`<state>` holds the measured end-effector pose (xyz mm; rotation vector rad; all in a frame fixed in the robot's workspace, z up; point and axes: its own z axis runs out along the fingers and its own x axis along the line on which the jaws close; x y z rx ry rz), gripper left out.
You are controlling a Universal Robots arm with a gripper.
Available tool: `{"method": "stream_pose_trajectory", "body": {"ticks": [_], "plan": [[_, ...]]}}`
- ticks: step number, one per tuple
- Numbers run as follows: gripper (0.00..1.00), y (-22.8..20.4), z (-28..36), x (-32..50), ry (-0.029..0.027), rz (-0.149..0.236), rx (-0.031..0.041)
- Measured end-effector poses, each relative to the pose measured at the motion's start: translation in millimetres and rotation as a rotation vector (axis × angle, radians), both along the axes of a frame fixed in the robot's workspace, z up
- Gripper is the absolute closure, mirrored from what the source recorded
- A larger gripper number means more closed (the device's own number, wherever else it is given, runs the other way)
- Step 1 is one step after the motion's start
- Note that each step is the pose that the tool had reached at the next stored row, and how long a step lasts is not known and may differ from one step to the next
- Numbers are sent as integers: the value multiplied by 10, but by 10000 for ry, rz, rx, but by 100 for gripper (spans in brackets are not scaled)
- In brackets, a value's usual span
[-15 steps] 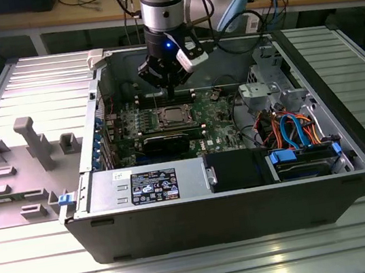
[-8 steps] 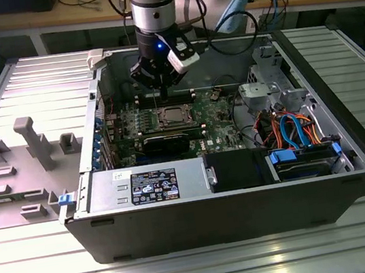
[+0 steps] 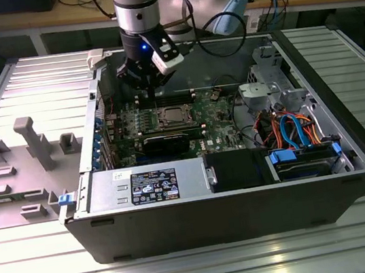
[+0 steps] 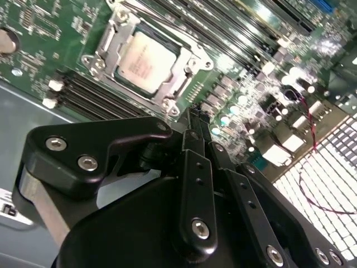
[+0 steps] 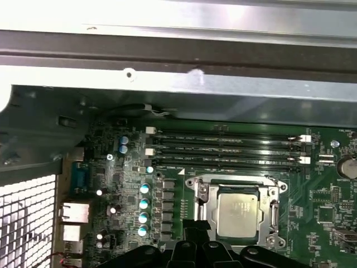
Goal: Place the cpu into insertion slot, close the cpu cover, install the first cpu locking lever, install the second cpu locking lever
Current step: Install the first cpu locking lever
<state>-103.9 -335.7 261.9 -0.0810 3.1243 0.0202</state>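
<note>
The cpu [image 3: 169, 116] [image 4: 145, 60] [image 5: 239, 213] lies flat with its silvery face up in the insertion slot [image 5: 196, 207] on the green motherboard. The cpu cover [image 4: 107, 49] [image 5: 273, 207], a silver frame, lies down flat around the chip. A thin metal lever bar [image 5: 231, 178] runs along one side of the frame. My gripper [image 3: 153, 94] [image 4: 191, 115] [image 5: 195, 224] hangs just above the board beside the socket, on its memory-slot side in the exterior view. Its black fingers are shut together with nothing between them.
Long memory slots [image 5: 223, 148] run beside the socket. A black graphics card [image 3: 166, 141], the labelled power supply [image 3: 150, 184], a grey drive cage [image 3: 268, 89] and orange and blue cables [image 3: 291, 130] stand inside the case. A grey fixture plate [image 3: 27, 153] lies at the exterior view's left.
</note>
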Motion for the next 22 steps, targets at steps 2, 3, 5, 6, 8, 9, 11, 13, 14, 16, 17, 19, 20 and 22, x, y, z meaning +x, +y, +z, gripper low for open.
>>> {"method": "stream_pose_trajectory", "body": {"ticks": [2, 3, 5, 6, 8, 9, 11, 13, 14, 16, 17, 19, 20, 22], "plan": [[89, 14, 1, -26, 1, -6, -1], [89, 21, 1, -35, 1, -8, 4], [89, 34, 0, -57, -1, -8, 33], [89, 48, 0, -80, -1, -10, 70], [89, 67, 0, -96, -1, -11, 116], [89, 77, 0, -101, 0, -11, 146], [89, 88, -1, -112, -2, -11, 246], [89, 97, -1, -121, 0, -10, 369], [89, 103, -4, -122, -2, -11, 385], [89, 164, -9, -122, 0, -14, 383], [89, 186, -10, -122, -1, -13, 383], [89, 262, -13, -122, -1, -16, 384], [89, 283, -14, -122, -1, -15, 384], [89, 319, -22, -120, 0, -15, 383]]}}
